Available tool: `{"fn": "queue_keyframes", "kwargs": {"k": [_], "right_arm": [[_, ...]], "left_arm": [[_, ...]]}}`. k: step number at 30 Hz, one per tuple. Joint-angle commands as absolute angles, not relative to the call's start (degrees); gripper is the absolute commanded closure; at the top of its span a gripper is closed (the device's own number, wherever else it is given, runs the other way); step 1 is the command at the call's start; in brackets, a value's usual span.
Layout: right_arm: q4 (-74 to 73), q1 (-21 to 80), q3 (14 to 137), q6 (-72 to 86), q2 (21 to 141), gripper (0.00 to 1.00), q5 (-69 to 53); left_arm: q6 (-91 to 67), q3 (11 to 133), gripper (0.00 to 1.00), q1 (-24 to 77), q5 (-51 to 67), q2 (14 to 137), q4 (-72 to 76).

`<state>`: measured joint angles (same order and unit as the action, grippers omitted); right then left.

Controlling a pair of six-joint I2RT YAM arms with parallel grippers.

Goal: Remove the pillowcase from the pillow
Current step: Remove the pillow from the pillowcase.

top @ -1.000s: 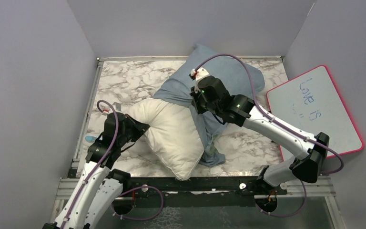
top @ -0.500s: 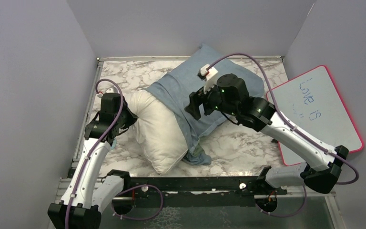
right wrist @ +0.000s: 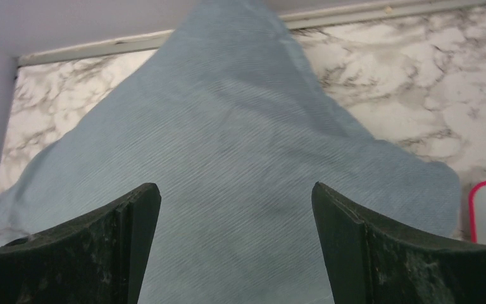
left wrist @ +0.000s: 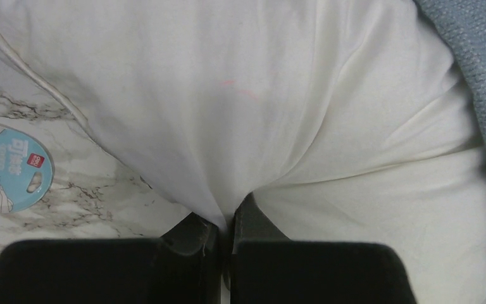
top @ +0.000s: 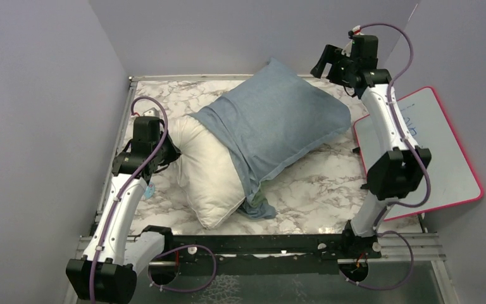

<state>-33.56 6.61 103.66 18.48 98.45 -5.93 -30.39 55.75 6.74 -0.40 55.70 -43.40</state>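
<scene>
Matt, finely ribbed grey-blue cloth of the pillowcase (right wrist: 240, 158); smooth, creased white cloth of the pillow (left wrist: 259, 107) beside it; smooth marble-patterned top of the table (top: 316, 183) beneath the pillowcase

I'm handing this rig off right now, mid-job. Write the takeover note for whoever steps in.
Left tool: shut, pinching the bare end of the plump white pillow.
Right tool: open, empty, raised above the far side of the grey-blue cloth pillowcase.
Done: the pillow's near-left end is out of the case.
Left: the far-right part is covered. Probably grip the case's closed end with the right tool and pull it away from the left tool.
</scene>
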Motion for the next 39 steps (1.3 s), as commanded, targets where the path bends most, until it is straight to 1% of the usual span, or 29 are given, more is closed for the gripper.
{"fn": "queue_keyframes", "kwargs": {"k": [1, 4, 6, 8, 9, 10, 12, 14, 15, 16, 20, 22, 25, 27, 28, 29, 32, 33, 36, 38, 39], "right_arm": [[-35.42, 5.38, 111.49, 19.03, 109.46, 0.05, -17.89], [-43.38, 5.38, 121.01, 17.13, 118.71, 0.06, -24.46], [-44.73, 5.38, 120.18, 18.64, 121.7, 0.09, -26.32], [-45.49, 5.52, 115.84, 17.24, 121.1, 0.27, -31.08], [-44.62, 5.73, 111.68, 17.29, 118.97, 0.37, -32.91], [-42.09, 6.11, 106.29, 17.38, 115.79, 0.48, -34.41], [-36.72, 7.17, 94.74, 18.46, 107.19, 0.64, -34.51], [-31.76, 8.34, 84.34, 20.47, 98.03, 0.83, -32.81], [-30.39, 8.92, 79.99, 21.3, 93.65, 0.89, -32.16], [-30.08, 9.56, 76.47, 21.95, 89.92, 0.91, -31.43], [-32.52, 11.05, 66.49, 23.27, 76.35, 0.91, -27.79], [-33.62, 11.25, 62.46, 22.94, 71.32, 0.89, -28.21], [-38.84, 11.25, 60.94, 21.46, 67.0, 0.85, -27.22], [-42.16, 11.25, 61.85, 22.38, 64.83, 0.84, -22.42], [-42.56, 11.25, 61.29, 23.74, 63.23, 0.8, -20.26], [-41.52, 11.25, 60.22, 24.38, 61.26, 0.73, -18.77], [-39.55, 11.18, 60.58, 25.59, 57.54, 0.4, -12.74], [-39.4, 11.23, 61.89, 25.35, 57.3, 0.37, -11.32], [-39.68, 11.25, 68.12, 22.08, 59.0, 0.35, -8.61], [-38.68, 11.23, 72.12, 19.79, 60.78, 0.34, -11.06], [-37.71, 11.18, 73.78, 19.22, 62.05, 0.31, -13.75]], "left_arm": [[-28.48, 55.03, 1.0, 6.2, 4.05, 53.16, -39.82], [-28.25, 53.55, 1.0, 6.21, 6.1, 52.7, -39.46], [-28.04, 52.72, 1.0, 6.23, 6.75, 52.25, -39.36], [-28.08, 52.11, 1.0, 6.24, 7.1, 51.96, -39.26], [-28.04, 51.9, 1.0, 6.23, 7.22, 51.86, -39.34], [-28.1, 51.75, 1.0, 6.18, 7.25, 51.81, -39.28], [-28.29, 51.61, 1.0, 6.22, 7.08, 51.83, -39.2], [-28.3, 51.61, 1.0, 6.24, 6.81, 52.06, -39.09], [-28.3, 51.64, 1.0, 6.22, 6.59, 52.26, -39.04], [-28.23, 51.72, 1.0, 6.22, 6.37, 52.36, -38.98], [-27.31, 51.86, 1.0, 6.11, 5.88, 52.74, -38.94], [-27.07, 51.86, 1.0, 6.07, 5.69, 52.56, -38.95], [-26.96, 51.94, 1.0, 6.1, 6.12, 52.31, -39.1], [-26.47, 51.95, 1.0, 6.13, 6.5, 51.79, -39.19], [-26.17, 51.76, 1.0, 6.12, 6.55, 51.44, -39.24], [-25.85, 51.5, 1.0, 6.07, 6.49, 50.97, -39.15], [-25.11, 50.69, 1.0, 6.07, 6.42, 49.27, -39.27], [-24.98, 50.37, 1.0, 6.12, 6.25, 48.46, -39.18], [-24.8, 49.23, 1.0, 6.09, 5.73, 45.86, -38.83], [-24.99, 48.54, 1.0, 6.07, 5.81, 44.33, -38.64], [-25.16, 48.13, 1.0, 6.1, 6.01, 43.72, -38.38]]}}
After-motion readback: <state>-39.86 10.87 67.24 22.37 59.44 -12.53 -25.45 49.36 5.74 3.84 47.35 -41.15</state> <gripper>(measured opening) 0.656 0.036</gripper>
